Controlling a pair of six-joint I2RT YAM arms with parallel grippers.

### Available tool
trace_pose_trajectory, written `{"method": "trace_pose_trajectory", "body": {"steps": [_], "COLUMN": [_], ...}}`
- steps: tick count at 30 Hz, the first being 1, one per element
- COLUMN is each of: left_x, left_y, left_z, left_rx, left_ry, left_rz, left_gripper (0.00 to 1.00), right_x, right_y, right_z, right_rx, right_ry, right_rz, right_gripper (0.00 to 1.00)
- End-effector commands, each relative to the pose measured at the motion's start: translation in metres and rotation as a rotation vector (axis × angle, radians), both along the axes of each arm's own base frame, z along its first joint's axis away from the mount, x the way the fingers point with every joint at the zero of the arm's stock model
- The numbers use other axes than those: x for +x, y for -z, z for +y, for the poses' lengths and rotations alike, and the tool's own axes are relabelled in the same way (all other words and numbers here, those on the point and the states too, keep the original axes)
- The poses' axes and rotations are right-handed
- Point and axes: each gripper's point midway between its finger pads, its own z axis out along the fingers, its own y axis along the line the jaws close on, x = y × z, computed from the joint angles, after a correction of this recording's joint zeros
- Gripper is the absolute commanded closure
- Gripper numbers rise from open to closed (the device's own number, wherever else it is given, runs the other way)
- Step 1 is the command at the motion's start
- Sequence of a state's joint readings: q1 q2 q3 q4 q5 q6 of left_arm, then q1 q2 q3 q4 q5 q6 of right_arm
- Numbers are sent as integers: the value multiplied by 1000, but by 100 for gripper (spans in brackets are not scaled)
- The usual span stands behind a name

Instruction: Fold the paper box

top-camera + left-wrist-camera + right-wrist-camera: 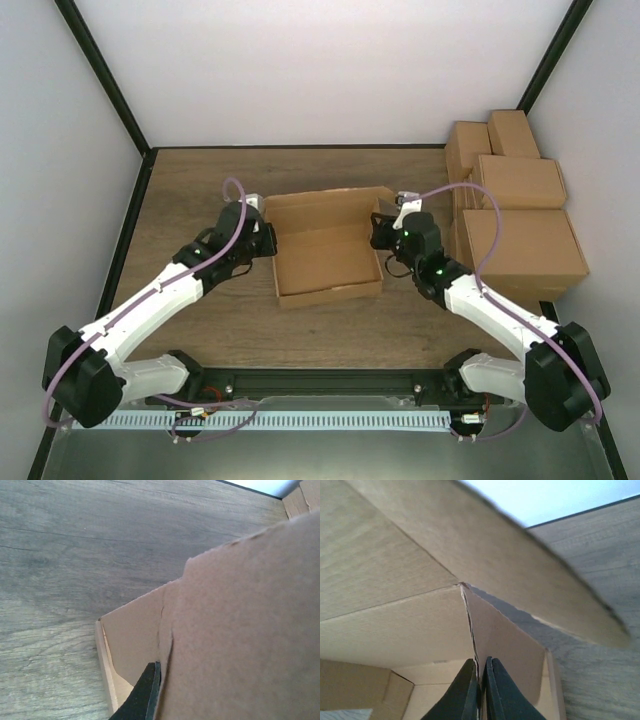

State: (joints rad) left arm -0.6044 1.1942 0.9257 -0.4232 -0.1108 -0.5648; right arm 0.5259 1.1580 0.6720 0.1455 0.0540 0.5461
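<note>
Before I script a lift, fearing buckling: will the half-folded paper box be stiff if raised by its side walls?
Probably floppy: the paper box is thin creased cardboard with loose flaps. Likely light: it's a shallow open tray.

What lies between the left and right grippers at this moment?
The paper box, an open shallow tray, fills the whole stretch between the left gripper and the right gripper; the top external view shows it.
</note>
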Motion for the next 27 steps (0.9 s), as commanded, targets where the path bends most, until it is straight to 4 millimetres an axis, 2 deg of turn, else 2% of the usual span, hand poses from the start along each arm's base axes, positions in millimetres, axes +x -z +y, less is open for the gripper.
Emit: {"method": "trace_pose_trajectory", "body": {"steps": [1,6,10,12,14,17,21,22,24,25,27], "left_x": [-25,-40,-48,-50,-53,-60,-78,-83,-96,-104,-116], "left_y": [30,50,50,49,46,40,32,27,8,-6,-34], "left_z": [-19,-14,-16,-17,-17,-13,5,11,18,21,34], "left_rx": [-21,-11,-34,-47,-56,-63,-81,-91,-130,-155,-180], "left_ry": [151,174,196,202,206,200,137,121,103,103,76], "left_rz": [79,121,127,134,139,153,178,179,180,178,153], "left_gripper": [96,96,95,89,79,54,35,24,4,0,0], "right_x": [-23,-37,-45,-47,-48,-49,-51,-52,-52,-52,-53], "right_y": [34,45,54,58,60,63,65,65,66,66,66], "right_z": [11,4,-1,-1,-1,-3,-6,-6,-7,-7,-7], "right_rx": [-59,-87,-101,-105,-110,-116,-119,-119,-119,-120,-124], "right_ry": [-85,-113,-123,-127,-130,-127,-123,-123,-123,-122,-122], "right_rz": [21,-19,-32,-27,-26,-25,-31,-34,-36,-36,-38], "right_gripper": [94,94,94,94,94,94,94,94,94,94,94]}}
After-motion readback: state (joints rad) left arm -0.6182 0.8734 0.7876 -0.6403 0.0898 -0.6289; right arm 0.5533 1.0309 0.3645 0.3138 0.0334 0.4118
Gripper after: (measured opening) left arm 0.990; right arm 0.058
